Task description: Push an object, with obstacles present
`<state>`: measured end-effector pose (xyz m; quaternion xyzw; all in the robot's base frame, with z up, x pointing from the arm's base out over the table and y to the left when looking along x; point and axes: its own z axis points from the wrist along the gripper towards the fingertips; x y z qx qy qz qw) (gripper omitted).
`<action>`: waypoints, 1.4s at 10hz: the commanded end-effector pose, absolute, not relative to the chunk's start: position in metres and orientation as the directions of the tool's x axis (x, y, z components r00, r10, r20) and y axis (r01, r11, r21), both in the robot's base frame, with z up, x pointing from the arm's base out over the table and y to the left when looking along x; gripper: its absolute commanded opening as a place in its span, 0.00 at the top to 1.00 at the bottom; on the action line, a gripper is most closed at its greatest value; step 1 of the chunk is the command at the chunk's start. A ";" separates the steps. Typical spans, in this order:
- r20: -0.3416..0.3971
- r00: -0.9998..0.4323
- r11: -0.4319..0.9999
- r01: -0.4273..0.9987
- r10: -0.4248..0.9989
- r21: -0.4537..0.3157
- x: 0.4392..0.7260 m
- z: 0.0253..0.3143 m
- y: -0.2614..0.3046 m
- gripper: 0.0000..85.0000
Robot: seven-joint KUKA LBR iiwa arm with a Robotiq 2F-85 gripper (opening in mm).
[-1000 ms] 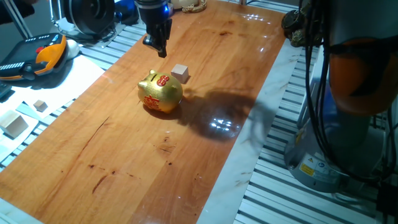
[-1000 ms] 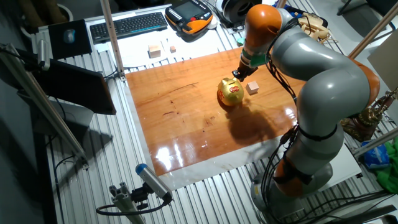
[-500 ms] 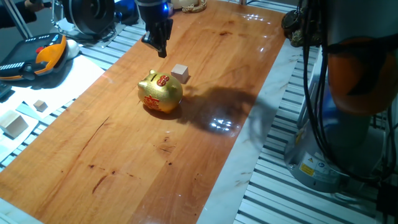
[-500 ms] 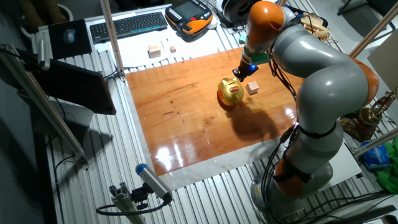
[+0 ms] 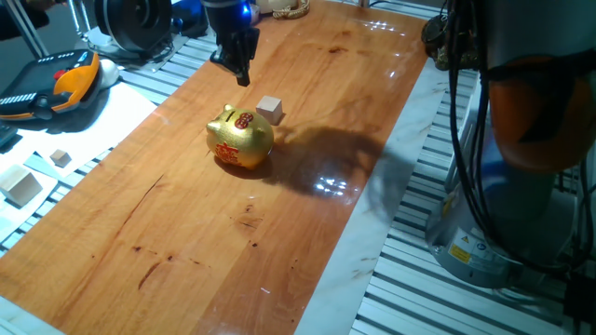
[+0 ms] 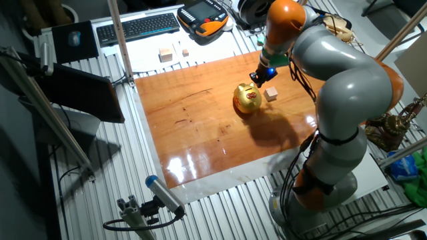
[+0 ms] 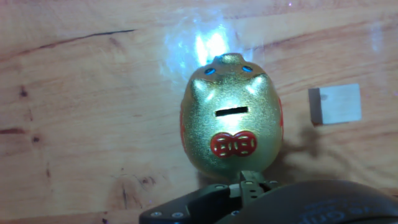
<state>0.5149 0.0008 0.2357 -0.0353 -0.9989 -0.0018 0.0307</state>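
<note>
The small pale beige cube [image 5: 270, 109] lies on the wooden table [image 5: 186, 242], just beyond and to the right of the golden piggy bank [image 5: 240, 138], with a small gap between them. My gripper [image 5: 244, 78] hangs above the table behind the piggy bank and left of the cube, with its fingers together and nothing held. In the other fixed view the gripper [image 6: 256, 77] is above the piggy bank [image 6: 248, 99], with the cube [image 6: 270, 94] beside it. The hand view looks down on the piggy bank [image 7: 231, 121], the cube [image 7: 336, 104] and the closed fingertips [image 7: 249, 184].
A larger pale wooden block [image 5: 20, 184] and a tiny wooden cube [image 5: 60, 157] lie off the table at the left. An orange and black pendant [image 5: 56, 84] lies behind them. A keyboard [image 6: 137, 27] lies beyond the table. My own base [image 5: 503, 186] stands at the right.
My gripper has stayed where it was. The cube and the piggy bank have not moved.
</note>
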 end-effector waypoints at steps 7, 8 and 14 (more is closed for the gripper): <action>-0.056 -0.998 0.999 0.035 0.034 -0.006 0.515 0.236 0.001 1.00; -0.046 -0.998 0.999 0.035 0.034 -0.021 0.515 0.236 0.001 1.00; -0.043 -0.998 0.999 0.042 0.041 -0.033 0.515 0.236 0.001 1.00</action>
